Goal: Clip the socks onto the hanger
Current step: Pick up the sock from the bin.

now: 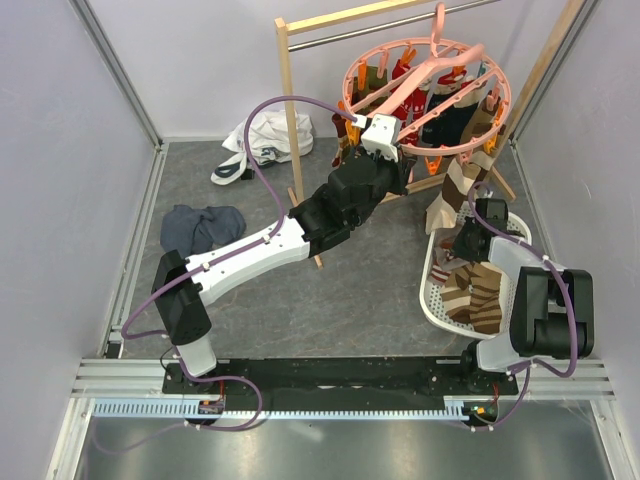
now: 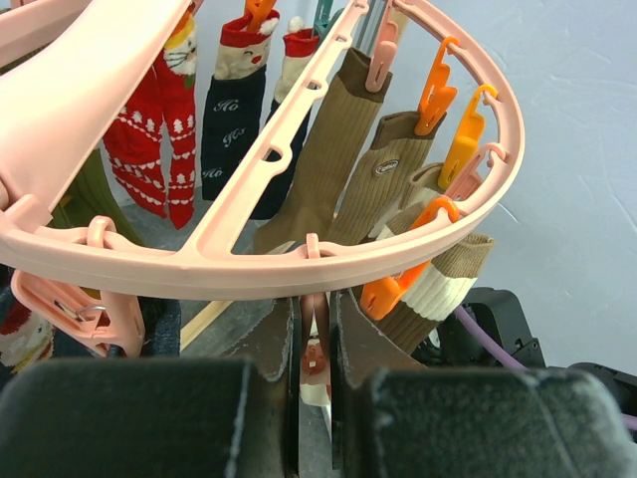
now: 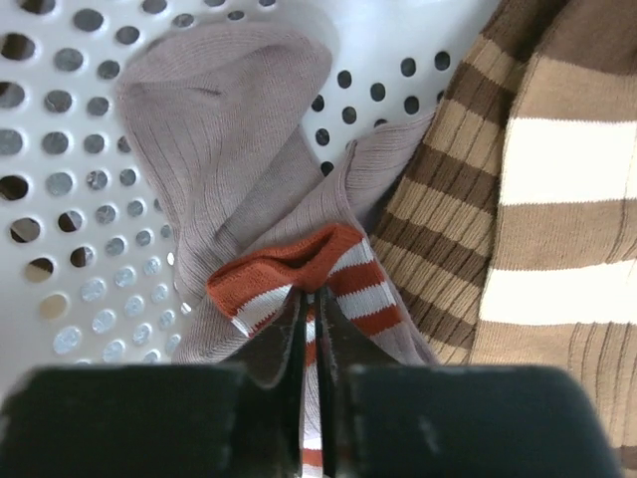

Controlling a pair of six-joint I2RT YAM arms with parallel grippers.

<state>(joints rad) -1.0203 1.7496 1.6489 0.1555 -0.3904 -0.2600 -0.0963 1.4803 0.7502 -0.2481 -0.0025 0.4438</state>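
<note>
As only wrist views show, left fingers clamp hanger clip, right fingers pinch orange-striped sock

Pink hanger with orange clips; red snowflake sock; mauve sock, orange-and-white striped cuff; brown cream-striped sock; white basket.

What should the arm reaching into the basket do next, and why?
Probably lift the right gripper straight up: it pinches the orange-striped cuff of the grey sock in the white basket, and the left gripper is shut on a pink clip under the hanger.
</note>
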